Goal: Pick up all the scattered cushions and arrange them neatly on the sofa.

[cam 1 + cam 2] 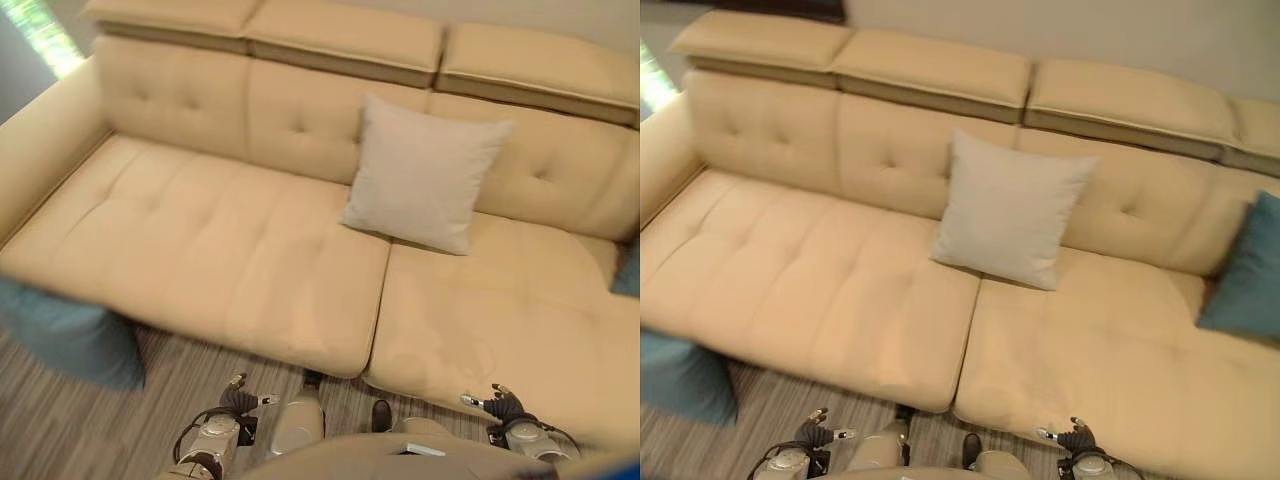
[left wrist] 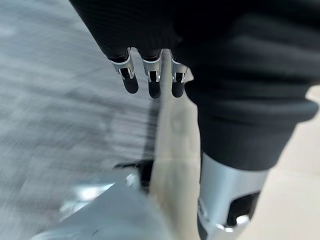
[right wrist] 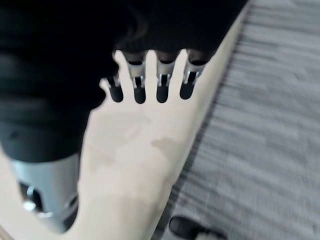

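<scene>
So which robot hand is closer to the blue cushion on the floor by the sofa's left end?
Left. The left robot hand hangs low over the carpet, a short way right of the blue cushion. The right robot hand hangs by the sofa front edge, much farther right.

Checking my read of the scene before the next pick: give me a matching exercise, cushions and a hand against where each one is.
Things:
1. pale grey cushion
2. teal cushion on the sofa
3. teal cushion off the sofa
4. right hand

Places:
A. on the floor by the sofa's left front corner
B. low, over the front edge of the right seat
C. leaning on the backrest, mid-sofa
D. at the sofa's far right end

Pairs: 1-C, 2-D, 3-A, 4-B
</scene>
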{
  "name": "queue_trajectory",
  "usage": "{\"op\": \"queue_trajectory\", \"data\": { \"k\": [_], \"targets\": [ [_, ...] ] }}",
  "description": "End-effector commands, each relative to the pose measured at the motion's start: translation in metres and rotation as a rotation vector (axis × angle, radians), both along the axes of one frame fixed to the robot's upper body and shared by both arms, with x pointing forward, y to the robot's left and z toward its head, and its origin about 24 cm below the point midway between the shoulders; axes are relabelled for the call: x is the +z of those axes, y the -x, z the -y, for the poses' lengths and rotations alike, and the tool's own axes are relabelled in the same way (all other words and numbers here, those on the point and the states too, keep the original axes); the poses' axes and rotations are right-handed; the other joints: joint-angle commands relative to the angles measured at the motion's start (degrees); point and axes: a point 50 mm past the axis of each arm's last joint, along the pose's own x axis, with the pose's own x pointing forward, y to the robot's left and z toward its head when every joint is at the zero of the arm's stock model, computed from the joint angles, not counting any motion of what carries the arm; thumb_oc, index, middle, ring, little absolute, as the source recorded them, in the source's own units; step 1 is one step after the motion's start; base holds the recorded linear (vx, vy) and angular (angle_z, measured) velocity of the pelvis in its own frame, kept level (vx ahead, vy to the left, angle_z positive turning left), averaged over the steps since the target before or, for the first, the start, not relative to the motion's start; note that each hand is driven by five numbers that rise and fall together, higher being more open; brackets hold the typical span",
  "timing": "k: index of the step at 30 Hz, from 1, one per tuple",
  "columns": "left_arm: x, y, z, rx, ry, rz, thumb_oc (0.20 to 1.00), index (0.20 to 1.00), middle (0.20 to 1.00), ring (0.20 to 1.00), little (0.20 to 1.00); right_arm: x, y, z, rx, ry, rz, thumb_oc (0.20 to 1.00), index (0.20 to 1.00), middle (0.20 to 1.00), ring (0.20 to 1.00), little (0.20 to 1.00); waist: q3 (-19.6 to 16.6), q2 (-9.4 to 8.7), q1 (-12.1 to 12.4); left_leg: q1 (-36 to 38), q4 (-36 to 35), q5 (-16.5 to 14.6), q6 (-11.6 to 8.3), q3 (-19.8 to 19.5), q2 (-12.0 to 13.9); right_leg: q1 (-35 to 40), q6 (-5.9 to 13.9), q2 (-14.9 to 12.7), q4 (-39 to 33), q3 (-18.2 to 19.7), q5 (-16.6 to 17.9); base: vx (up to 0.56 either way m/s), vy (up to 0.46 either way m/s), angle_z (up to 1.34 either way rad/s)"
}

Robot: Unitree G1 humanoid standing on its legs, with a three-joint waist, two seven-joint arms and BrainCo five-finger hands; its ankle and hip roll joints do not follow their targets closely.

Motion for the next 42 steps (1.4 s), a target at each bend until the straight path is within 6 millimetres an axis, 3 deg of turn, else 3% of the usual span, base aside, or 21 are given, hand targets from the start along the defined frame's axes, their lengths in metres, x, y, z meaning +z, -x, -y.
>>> {"op": "queue_trajectory", "data": {
  "k": [1, 2, 3, 4, 5, 7, 10, 13, 15, 19, 22, 25, 27, 29, 32, 34, 35, 36, 37, 41, 42],
  "targets": [
    [0.01, -0.027, -0.008, -0.006, -0.044, 0.074, 1.0, 1.0, 1.0, 1.0, 1.0, 0.011, -0.017, 0.013, -0.028, 0.048, 0.077, 1.0, 1.0, 1.0, 1.0, 1.0, 1.28, -5.02, -3.75, 3.8, 4.1, -0.68, 3.22, 9.32, -4.1, 0.57, 10.2, -8.31, -3.33, -1.49, 1.13, -0.27, -0.042, 0.98],
    [0.009, -0.024, -0.008, -0.012, -0.045, 0.063, 1.0, 1.0, 1.0, 1.0, 1.0, 0.009, -0.015, 0.012, -0.031, 0.042, 0.069, 1.0, 1.0, 1.0, 1.0, 1.0, 1.25, -5.52, -4.21, 4.79, 6.22, -3.44, 3.85, 11.08, -4.25, 0.49, 9.94, -8.88, -3.25, -2.15, 1.41, -0.2, -0.028, 1.14],
    [0.009, -0.024, -0.008, -0.012, -0.045, 0.063, 1.0, 1.0, 1.0, 1.0, 1.0, 0.009, -0.015, 0.012, -0.031, 0.042, 0.07, 1.0, 1.0, 1.0, 1.0, 1.0, 1.09, -5.49, -4.28, 4.56, 6.23, -3.34, 3.85, 11.02, -4.25, 0.28, 9.94, -8.87, -3.25, -2.22, 1.47, -0.15, 0.012, 1.13],
    [0.007, -0.019, -0.008, -0.027, -0.045, 0.04, 1.0, 1.0, 1.0, 1.0, 1.0, 0.005, -0.002, 0.012, -0.043, 0.03, 0.031, 1.0, 1.0, 1.0, 1.0, 1.0, 0.79, -6.41, -5.85, 7.38, 10.3, -8.36, 4.74, 15.16, -3.87, -0.05, 9.89, -10.45, -3.93, -4.73, 2.44, -0.13, 0.042, 0.93],
    [0.006, -0.018, -0.007, -0.048, -0.044, 0.028, 1.0, 1.0, 1.0, 1.0, 1.0, 0.0, 0.01, 0.01, -0.058, 0.015, -0.005, 1.0, 1.0, 1.0, 1.0, 1.0, 0.35, -6.6, -7.37, 9.69, 11.73, -10.72, 5.02, 19.16, -2.46, -0.22, 10.13, -11.32, -4.59, -7.04, 3.04, -0.12, 0.081, 1.2],
    [0.006, -0.019, -0.005, -0.085, -0.049, 0.023, 1.0, 1.0, 1.0, 1.0, 1.0, -0.003, 0.018, 0.008, -0.044, 0.02, -0.047, 1.0, 1.0, 1.0, 1.0, 1.0, -0.3, -5.95, -8.13, 12.55, 8.01, -10.16, 4.25, 21.89, -1.7, 0.18, 10.79, -11.98, -4.77, -9.99, 3.41, 0.03, 0.174, 1.76],
    [0.005, -0.017, -0.006, -0.086, -0.054, 0.012, 1.0, 1.0, 1.0, 1.0, 1.0, -0.003, 0.014, 0.004, -0.004, 0.022, -0.059, 1.0, 1.0, 1.0, 1.0, 1.0, -0.47, -6.01, -7.84, 14.23, 4.17, -9.85, 4.51, 20.31, -3.21, 0.42, 11.44, -12.71, -3.69, -10.38, 3.83, 0.03, 0.232, 0.58],
    [0.006, -0.009, -0.019, -0.031, -0.073, -0.006, 1.0, 1.0, 1.0, 1.0, 1.0, -0.003, -0.001, -0.007, 0.048, 0.006, -0.031, 1.0, 1.0, 1.0, 1.0, 1.0, -0.68, -6.63, -6.64, 15.6, 0.17, -8.77, 5.7, 17.87, -4.96, -1.33, 12.08, -13.83, 1.83, -9.38, 2.99, -0.01, 0.214, 0.36],
    [0.01, -0.012, -0.029, -0.027, -0.112, -0.001, 1.0, 1.0, 1.0, 1.0, 1.0, 0.0, -0.011, -0.012, 0.069, 0.0, 0.007, 1.0, 1.0, 1.0, 1.0, 1.0, 0.0, -6.13, -7.66, 16.96, -2.11, -7.44, 6.52, 10.88, -7.32, -5.84, 12.72, -7.31, 3.54, 7.42, 3.15, 0.1, 0.1, 1.12],
    [0.008, -0.012, -0.026, -0.053, -0.116, -0.019, 1.0, 1.0, 1.0, 1.0, 1.0, 0.0, -0.01, -0.01, 0.081, 0.01, -0.006, 1.0, 1.0, 1.0, 1.0, 1.0, -1.19, -6.32, -7.02, 16.3, -3.14, -6.38, 5.81, 5.72, -8.74, -1.92, 11.54, -7.13, -2.51, 6.35, 3.53, 0.09, -0.126, 2.56],
    [0.004, -0.008, -0.017, -0.07, -0.095, -0.038, 1.0, 1.0, 1.0, 1.0, 1.0, 0.001, -0.01, -0.007, 0.084, 0.023, -0.003, 1.0, 1.0, 1.0, 1.0, 1.0, -0.78, -6.21, -7.1, 14.45, -1.04, -6.58, 5.21, 5.54, -9.16, -0.68, 11.55, -7.67, -4.69, 3.52, 3.91, 0.01, -0.07, 0.96],
    [0.003, -0.009, -0.011, -0.082, -0.086, -0.04, 1.0, 1.0, 1.0, 1.0, 1.0, 0.001, -0.008, -0.003, 0.071, 0.03, -0.013, 1.0, 1.0, 1.0, 1.0, 1.0, -0.27, -6.22, -7.92, 12.62, 1.84, -7.12, 4.97, 10.75, -8.21, 0.01, 11.74, -8.85, -5.27, 0.56, 3.99, -0.05, 0.003, 0.4],
    [0.003, -0.01, -0.01, -0.098, -0.092, -0.04, 1.0, 1.0, 1.0, 1.0, 1.0, -0.002, 0.003, -0.001, 0.049, 0.034, -0.047, 1.0, 1.0, 1.0, 1.0, 1.0, -0.57, -5.99, -9.35, 12.89, 2.91, -7.55, 4.95, 22.62, -4.37, 0.39, 12.01, -10.02, -5.52, -3.7, 3.86, -0.05, 0.034, 0.65],
    [0.002, -0.007, -0.011, -0.114, -0.097, -0.054, 1.0, 1.0, 1.0, 1.0, 1.0, -0.004, 0.009, -0.003, 0.053, 0.032, -0.073, 1.0, 1.0, 1.0, 1.0, 1.0, -1.46, -5.76, -9.72, 14.19, 0.81, -7.31, 4.95, 25.3, -3.44, 0.64, 12.19, -10.09, -5.38, -5.39, 3.72, 0.04, 0.055, 1.6],
    [0.001, 0.002, -0.017, -0.098, -0.108, -0.083, 1.0, 1.0, 1.0, 1.0, 1.0, -0.007, 0.008, -0.012, 0.083, 0.023, -0.09, 1.0, 1.0, 1.0, 1.0, 1.0, -2.12, -6.66, -8.99, 15.58, -1.0, -7.38, 5.64, 24.36, -4.19, 1.09, 12.88, -10.99, -3.43, -5.67, 3.26, 0.15, 0.204, 0.31],
    [0.006, 0.001, -0.031, -0.047, -0.136, -0.072, 1.0, 1.0, 1.0, 1.0, 1.0, -0.005, -0.009, -0.025, 0.127, -0.002, -0.037, 1.0, 1.0, 1.0, 1.0, 1.0, -0.72, -6.87, -7.62, 17.36, -2.94, -7.64, 7.46, 23.55, -5.4, -3.08, 14.06, -13.2, 9.0, -4.78, 2.62, 0.16, 0.423, -0.1],
    [0.01, -0.009, -0.036, -0.043, -0.151, -0.041, 1.0, 1.0, 1.0, 1.0, 1.0, -0.003, -0.019, -0.03, 0.152, -0.004, -0.008, 1.0, 1.0, 1.0, 1.0, 1.0, 0.29, -6.34, -7.61, 18.01, -3.72, -7.49, 7.73, 21.57, -5.52, -6.63, 14.02, -12.04, 14.65, -2.21, 3.23, 0.2, 0.268, -0.14],
    [0.011, -0.011, -0.036, -0.052, -0.154, -0.035, 1.0, 1.0, 1.0, 1.0, 1.0, -0.003, -0.019, -0.029, 0.148, -0.007, -0.006, 1.0, 1.0, 1.0, 1.0, 1.0, 0.2, -6.15, -7.88, 18.25, -3.81, -7.51, 7.68, 20.91, -5.72, -7.45, 13.48, -10.56, 14.46, -0.75, 2.73, 0.3, 0.143, 0.39],
    [0.011, -0.014, -0.034, -0.075, -0.151, -0.028, 1.0, 1.0, 1.0, 1.0, 1.0, -0.003, -0.015, -0.027, 0.128, -0.011, -0.007, 1.0, 1.0, 1.0, 1.0, 1.0, 0.31, -6.19, -8.99, 19.02, -3.98, -7.92, 7.68, 19.32, -6.79, -8.86, 12.66, -7.33, 11.22, 2.6, 2.13, 0.25, 0.072, 0.92],
    [0.01, -0.017, -0.029, -0.109, -0.152, -0.04, 1.0, 1.0, 1.0, 1.0, 1.0, -0.005, -0.004, -0.021, 0.112, 0.006, -0.045, 1.0, 1.0, 1.0, 1.0, 1.0, 1.16, -6.1, -11.05, 21.21, -4.21, -9.62, 7.71, 14.29, -9.87, -10.92, 13.26, -5.53, 3.33, 3.97, 6.16, 0.33, 0.016, 1.17],
    [0.009, -0.015, -0.028, -0.109, -0.154, -0.045, 1.0, 1.0, 1.0, 1.0, 1.0, -0.006, -0.001, -0.019, 0.105, 0.01, -0.051, 1.0, 1.0, 1.0, 1.0, 1.0, 0.93, -6.06, -11.12, 21.89, -3.87, -10.55, 7.66, 13.64, -10.41, -9.82, 12.58, -5.87, 2.73, 4.12, 6.15, 0.36, -0.074, 0.95]
  ]
}}
